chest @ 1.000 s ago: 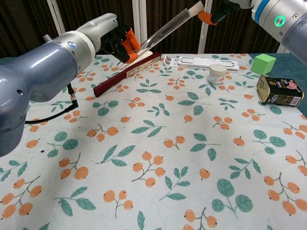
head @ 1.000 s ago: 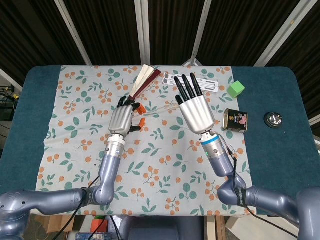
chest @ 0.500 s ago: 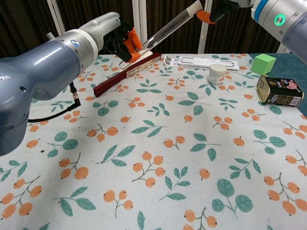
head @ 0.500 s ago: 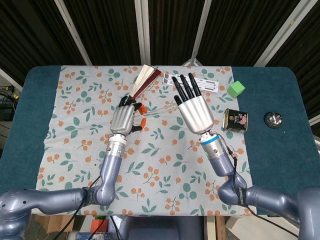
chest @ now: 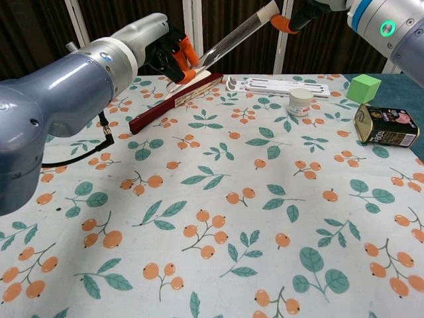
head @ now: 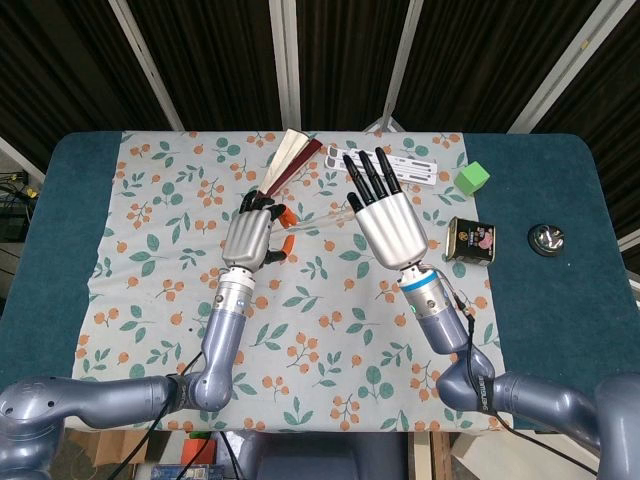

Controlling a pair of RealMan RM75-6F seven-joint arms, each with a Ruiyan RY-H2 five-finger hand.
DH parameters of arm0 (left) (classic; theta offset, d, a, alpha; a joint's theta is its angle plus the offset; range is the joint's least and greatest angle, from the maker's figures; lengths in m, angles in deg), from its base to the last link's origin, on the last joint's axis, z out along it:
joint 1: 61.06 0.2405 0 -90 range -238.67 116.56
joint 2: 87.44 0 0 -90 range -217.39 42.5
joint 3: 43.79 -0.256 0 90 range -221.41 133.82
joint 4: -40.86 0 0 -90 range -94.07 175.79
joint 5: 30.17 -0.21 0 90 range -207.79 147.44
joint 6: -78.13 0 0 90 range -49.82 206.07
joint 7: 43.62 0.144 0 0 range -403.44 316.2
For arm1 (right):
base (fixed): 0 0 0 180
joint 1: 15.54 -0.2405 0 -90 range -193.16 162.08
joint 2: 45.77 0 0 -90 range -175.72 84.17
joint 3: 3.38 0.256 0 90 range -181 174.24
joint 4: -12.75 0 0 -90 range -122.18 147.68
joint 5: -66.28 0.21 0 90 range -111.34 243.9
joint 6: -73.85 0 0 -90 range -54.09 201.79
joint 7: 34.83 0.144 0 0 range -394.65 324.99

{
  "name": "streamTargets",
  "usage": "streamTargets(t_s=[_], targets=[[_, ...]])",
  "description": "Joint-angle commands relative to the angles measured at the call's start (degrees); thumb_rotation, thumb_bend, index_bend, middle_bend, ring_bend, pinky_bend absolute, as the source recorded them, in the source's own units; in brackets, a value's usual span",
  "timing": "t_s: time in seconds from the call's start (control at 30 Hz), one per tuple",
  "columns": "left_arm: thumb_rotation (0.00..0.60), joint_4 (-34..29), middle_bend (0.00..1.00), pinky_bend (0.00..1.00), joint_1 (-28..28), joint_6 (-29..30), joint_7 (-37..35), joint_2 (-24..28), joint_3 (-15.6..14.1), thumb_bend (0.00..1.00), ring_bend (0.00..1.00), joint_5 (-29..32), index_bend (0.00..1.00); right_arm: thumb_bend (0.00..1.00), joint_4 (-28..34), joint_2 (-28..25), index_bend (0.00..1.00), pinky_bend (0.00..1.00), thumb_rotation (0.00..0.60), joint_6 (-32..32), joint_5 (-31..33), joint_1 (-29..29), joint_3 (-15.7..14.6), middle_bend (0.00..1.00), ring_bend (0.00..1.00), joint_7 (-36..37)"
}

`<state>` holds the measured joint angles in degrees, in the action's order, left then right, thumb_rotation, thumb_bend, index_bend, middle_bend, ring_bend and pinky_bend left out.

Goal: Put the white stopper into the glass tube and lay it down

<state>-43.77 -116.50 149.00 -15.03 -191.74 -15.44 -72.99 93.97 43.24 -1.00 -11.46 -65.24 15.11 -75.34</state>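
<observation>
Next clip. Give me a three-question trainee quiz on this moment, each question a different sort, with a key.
1. True or false: the glass tube is lying flat on the tablecloth.
2. Which hand grips the tube's lower end? A. left hand B. right hand C. neither
3. Fill in: the white stopper sits at the tube's ____ end.

Key
1. False: it is held tilted in the air.
2. A.
3. Upper, where the right hand's orange-tipped finger touches it; whether that hand pinches the stopper is unclear.
</observation>
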Motion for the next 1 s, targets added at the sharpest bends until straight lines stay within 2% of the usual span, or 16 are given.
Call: streamTargets(t_s=[0.03,0.4,0.5,0.57,0.67,0.83,0.93,1.0], targets=[[0.600,0.0,0.66,0.06,-0.2,0.0,0.2,0.0,0.1,0.60,0.20,0.2,0.60,0.47,0.1,0.0,0.63,0.00,0.600,0.0,-0.1,0.0,0.0,0.12,0.00,0.0],[0.600,0.3,0.66,0.06,-0.5,0.1,0.3,-0.4,0.0,0.60,0.20,0.4,0.60,0.47,-0.1,-0.1,0.63,0.00,0.600,0.1,-0.2,0.2,-0.1,0.12,0.00,0.0],[0.600,0.4,0.66,0.06,-0.6,0.1,0.1,-0.5,0.0,0.60,0.20,0.1,0.60,0.47,-0.2,-0.2,0.60,0.00,0.600,0.1,-0.1,0.3,-0.3,0.12,0.00,-0.1],[0.600,0.4,0.66,0.06,-0.6,0.1,-0.1,-0.6,0.0,0.60,0.20,0.1,0.60,0.47,-0.2,-0.2,0.55,0.00,0.600,0.2,-0.1,0.4,-0.3,0.12,0.00,-0.1],[0.600,0.4,0.66,0.06,-0.6,0.3,-0.3,-0.7,0.1,0.60,0.20,0.0,0.60,0.47,-0.1,-0.4,0.42,0.00,0.600,0.2,-0.4,0.4,-0.4,0.12,0.00,-0.2],[0.600,0.2,0.66,0.06,-0.7,0.5,-0.6,-1.0,0.2,0.60,0.20,-0.4,0.60,0.47,0.5,-0.8,0.15,0.00,0.600,0.2,-0.4,0.6,-0.5,0.09,0.00,-0.5],[0.600,0.2,0.66,0.06,-0.8,0.7,-0.7,-1.1,0.3,0.60,0.20,-0.6,0.60,0.48,0.9,-1.1,0.04,0.00,0.600,0.2,-0.1,0.8,-0.4,0.07,0.00,-0.9],[0.600,0.1,0.66,0.06,-0.8,0.8,-0.8,-1.1,0.3,0.60,0.20,-0.8,0.60,0.47,1.1,-1.3,0.00,0.00,0.600,0.2,0.1,0.9,-0.4,0.06,0.00,-1.0]])
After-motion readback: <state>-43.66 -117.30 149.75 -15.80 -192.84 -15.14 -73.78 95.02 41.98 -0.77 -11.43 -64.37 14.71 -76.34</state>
